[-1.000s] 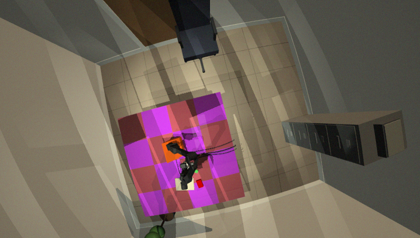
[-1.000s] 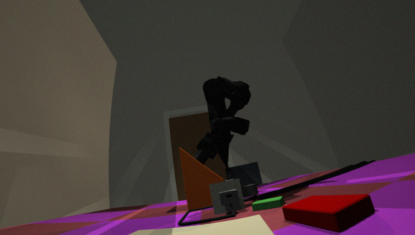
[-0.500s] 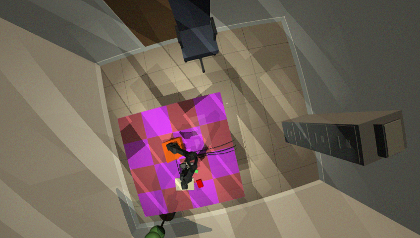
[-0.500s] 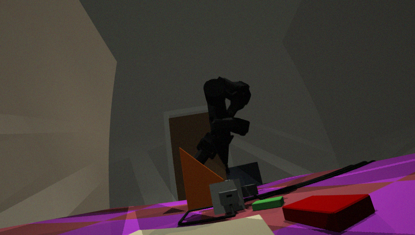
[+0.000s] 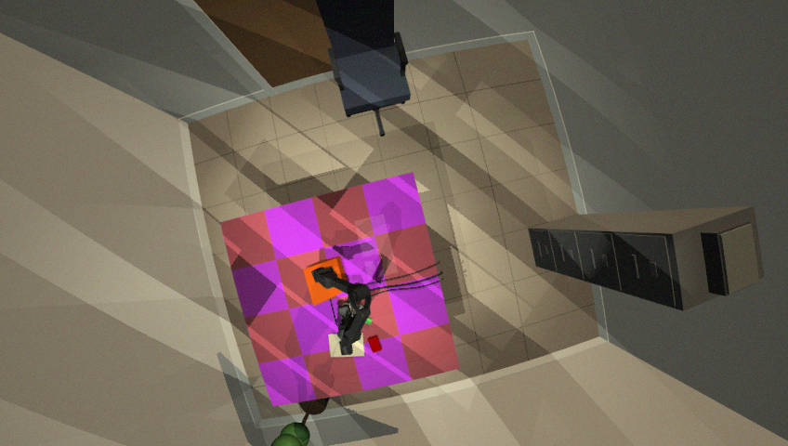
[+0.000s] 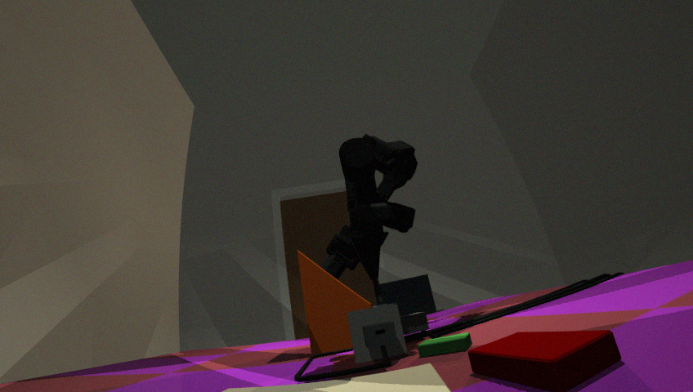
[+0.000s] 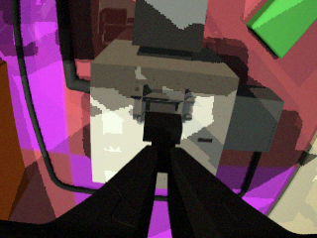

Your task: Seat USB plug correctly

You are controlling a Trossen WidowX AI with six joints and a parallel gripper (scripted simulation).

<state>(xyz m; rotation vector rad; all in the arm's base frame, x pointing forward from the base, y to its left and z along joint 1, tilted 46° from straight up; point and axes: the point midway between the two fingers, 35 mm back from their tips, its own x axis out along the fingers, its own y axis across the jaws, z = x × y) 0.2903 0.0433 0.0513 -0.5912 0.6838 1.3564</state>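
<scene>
The power cube [image 6: 357, 340] [image 7: 106, 154] stands on the table, pale top up in the wrist view. Its top socket [image 7: 189, 106] has a grey raised surround. My gripper [image 7: 162, 157] [image 6: 376, 280] points down over the cube and is shut on the black USB plug [image 7: 162, 128], whose body covers the near part of the socket. Part of the recess and surround shows beyond the plug in the wrist view. In the exterior view the fingertips are a little above the cube's top. The plug's metal end is hidden; I cannot tell whether it is in the socket, or which way round it is.
A grey block [image 7: 169, 22] and a side plug [image 7: 253, 121] [image 6: 382, 335] adjoin the cube. Black cable [image 7: 37, 144] loops around it. A green block [image 7: 289, 25] [image 6: 444, 345], red block [image 6: 539, 347] [image 5: 374, 343], cream sheet [image 7: 297, 208] [image 5: 334, 351] and orange panel [image 6: 328, 315] [image 5: 316, 295] are nearby.
</scene>
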